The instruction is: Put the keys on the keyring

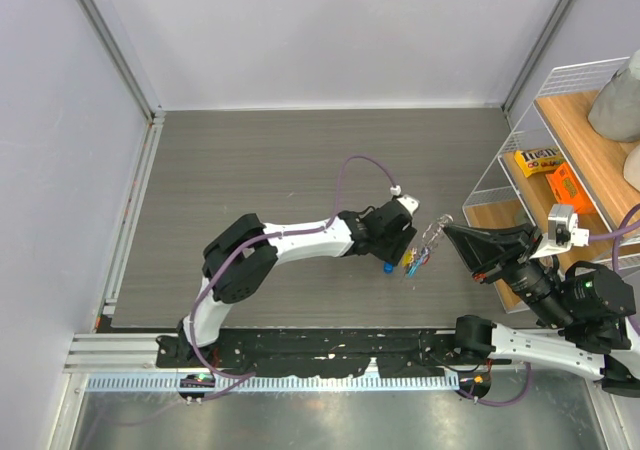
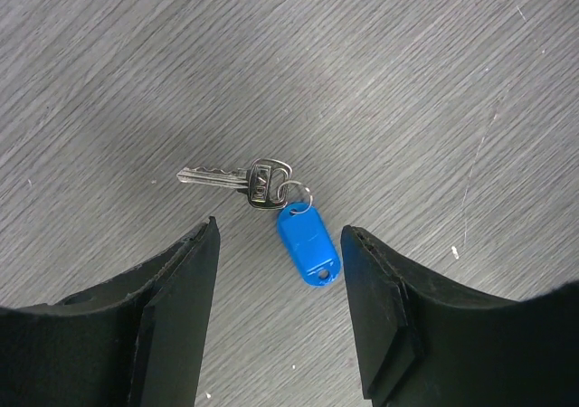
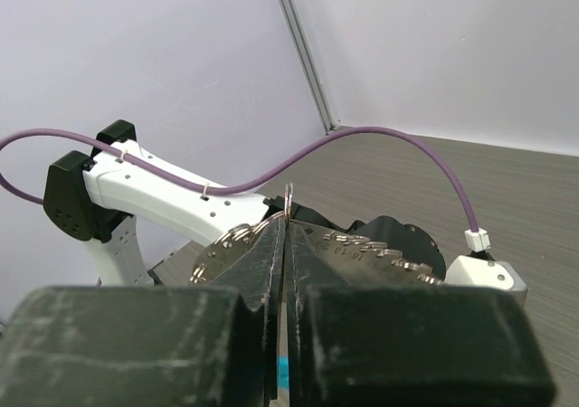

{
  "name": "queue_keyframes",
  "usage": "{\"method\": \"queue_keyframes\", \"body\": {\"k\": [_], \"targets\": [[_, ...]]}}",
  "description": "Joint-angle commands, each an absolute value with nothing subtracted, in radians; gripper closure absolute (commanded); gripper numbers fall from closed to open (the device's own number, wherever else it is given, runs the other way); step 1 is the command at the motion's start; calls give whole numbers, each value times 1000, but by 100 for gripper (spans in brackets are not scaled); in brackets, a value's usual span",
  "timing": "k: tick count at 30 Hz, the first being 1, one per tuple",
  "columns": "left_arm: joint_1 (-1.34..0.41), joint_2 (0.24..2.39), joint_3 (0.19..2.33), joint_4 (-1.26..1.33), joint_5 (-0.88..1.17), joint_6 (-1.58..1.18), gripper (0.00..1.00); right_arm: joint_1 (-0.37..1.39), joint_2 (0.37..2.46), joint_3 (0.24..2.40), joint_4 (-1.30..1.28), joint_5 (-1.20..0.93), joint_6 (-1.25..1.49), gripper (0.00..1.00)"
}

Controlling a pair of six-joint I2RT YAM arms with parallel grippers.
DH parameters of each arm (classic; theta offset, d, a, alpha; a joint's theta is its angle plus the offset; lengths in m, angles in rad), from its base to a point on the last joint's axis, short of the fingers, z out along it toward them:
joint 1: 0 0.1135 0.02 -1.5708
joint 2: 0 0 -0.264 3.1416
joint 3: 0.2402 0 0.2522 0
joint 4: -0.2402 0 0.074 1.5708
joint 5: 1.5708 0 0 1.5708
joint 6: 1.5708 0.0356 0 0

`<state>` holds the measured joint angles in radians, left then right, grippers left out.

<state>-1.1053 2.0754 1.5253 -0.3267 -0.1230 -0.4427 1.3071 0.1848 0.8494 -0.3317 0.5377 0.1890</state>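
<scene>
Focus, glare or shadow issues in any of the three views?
Left wrist: key and blue tag sharp, light even, faint soft shadow on the table. Right wrist: the right gripper looms close and soft, hiding most of the keyring; the left arm behind is crisp. Top external: keyring tiny, barely resolved.

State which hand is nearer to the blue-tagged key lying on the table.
Left. The left hand is open right over the blue-tagged key, a finger to each side. The right hand is farther to the right, shut on the keyring.
</scene>
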Motion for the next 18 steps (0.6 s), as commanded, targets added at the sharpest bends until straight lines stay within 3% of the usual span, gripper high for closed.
{"method": "queue_keyframes", "body": {"k": [1, 18], "targets": [[-1111, 2085, 1588, -344, -124, -465, 38, 1310, 169, 877, -276, 534, 189, 94], [-1127, 2172, 1677, -420, -155, -488, 51, 1310, 138, 864, -275, 512, 198, 94]]}}
